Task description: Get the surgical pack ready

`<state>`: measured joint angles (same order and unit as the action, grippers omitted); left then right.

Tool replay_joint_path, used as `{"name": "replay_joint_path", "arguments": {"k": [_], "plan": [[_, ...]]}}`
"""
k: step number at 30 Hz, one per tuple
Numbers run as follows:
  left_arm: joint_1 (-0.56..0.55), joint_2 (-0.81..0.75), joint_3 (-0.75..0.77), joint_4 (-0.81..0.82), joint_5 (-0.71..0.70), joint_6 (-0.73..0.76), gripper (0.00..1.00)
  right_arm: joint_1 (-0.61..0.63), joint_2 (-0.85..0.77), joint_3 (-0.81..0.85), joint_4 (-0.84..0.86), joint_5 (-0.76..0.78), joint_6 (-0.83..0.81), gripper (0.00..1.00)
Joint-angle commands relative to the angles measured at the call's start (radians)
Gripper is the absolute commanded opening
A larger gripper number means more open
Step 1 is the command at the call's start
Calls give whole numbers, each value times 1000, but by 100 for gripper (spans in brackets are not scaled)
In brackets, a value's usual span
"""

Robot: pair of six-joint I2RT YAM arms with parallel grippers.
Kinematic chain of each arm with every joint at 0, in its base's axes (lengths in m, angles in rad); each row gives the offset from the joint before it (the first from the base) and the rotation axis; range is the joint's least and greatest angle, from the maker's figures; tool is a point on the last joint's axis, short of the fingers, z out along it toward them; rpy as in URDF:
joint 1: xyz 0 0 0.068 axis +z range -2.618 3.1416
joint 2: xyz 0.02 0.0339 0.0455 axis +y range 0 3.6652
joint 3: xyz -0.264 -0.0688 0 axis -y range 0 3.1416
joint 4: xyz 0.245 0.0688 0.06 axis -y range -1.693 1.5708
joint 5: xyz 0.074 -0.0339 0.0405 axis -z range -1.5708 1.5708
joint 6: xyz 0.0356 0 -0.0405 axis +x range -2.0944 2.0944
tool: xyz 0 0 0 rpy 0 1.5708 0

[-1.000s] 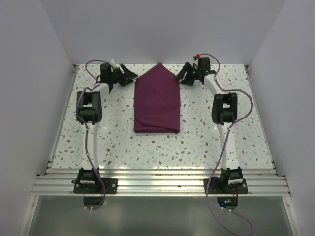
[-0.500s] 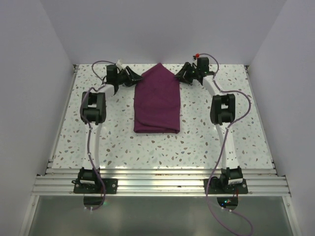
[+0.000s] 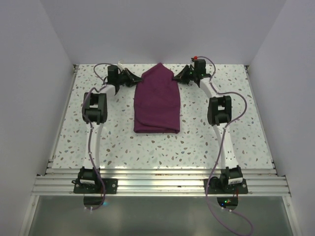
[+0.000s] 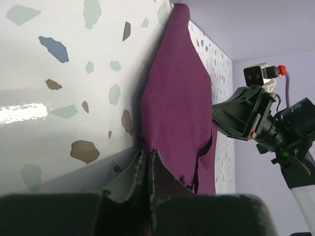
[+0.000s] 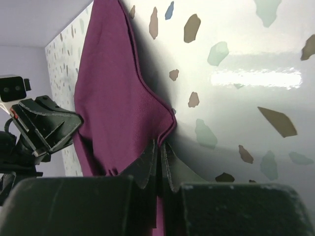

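Two arms rise from the aluminium rail at the near edge and reach across the speckled table to the far end of the surgical pack. The pack is a dark magenta cloth bundle lying flat at mid-table, its rounded folded hem nearest the bases and its far end tapering to a point close to the back wall. No tray, instruments or gauze show; whether they lie inside the folds cannot be told. At the shoulders where the taper begins, the left gripper is clenched on the cloth's left edge and the right gripper on its right edge. Each nips only a thin fold at the fingertips, low against the tabletop. The step in hand appears to be drawing or folding the far flap. To do it well, both arms should lift together and travel at a matched pace, with the cloth evenly taut between them so that the point remains centred. The bite is shallow, so a sudden pull could slip the fabric from one side and skew the bundle. Lifting only the top layer, not the whole stack, matters equally.
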<state>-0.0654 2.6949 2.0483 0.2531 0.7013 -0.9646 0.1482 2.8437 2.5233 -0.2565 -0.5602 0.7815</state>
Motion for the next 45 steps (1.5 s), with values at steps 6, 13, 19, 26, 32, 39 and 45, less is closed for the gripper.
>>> {"name": "replay_joint_path", "arguments": {"k": [6,13,19,26,32,39,45], "plan": [[12,-223,-52,-90,12,93,0,14,-220,-143,-30,-56,52,0],[1,-437,-279,-251,17,257,0,19,-403,-296,-153,-107,13,0],[-11,-616,-489,-351,1,363,0,19,-546,-457,-227,-118,-67,0],[-34,-780,-661,-406,-2,412,0,21,-711,-690,-291,-139,-129,0],[-45,-906,-787,-420,4,414,0,21,-836,-872,-302,-149,-172,0],[-59,-1021,-896,-465,-3,434,0,21,-897,-988,-331,-159,-217,0],[-77,-1080,-1014,-457,6,437,0,22,-920,-1026,-368,-150,-266,0]]}}
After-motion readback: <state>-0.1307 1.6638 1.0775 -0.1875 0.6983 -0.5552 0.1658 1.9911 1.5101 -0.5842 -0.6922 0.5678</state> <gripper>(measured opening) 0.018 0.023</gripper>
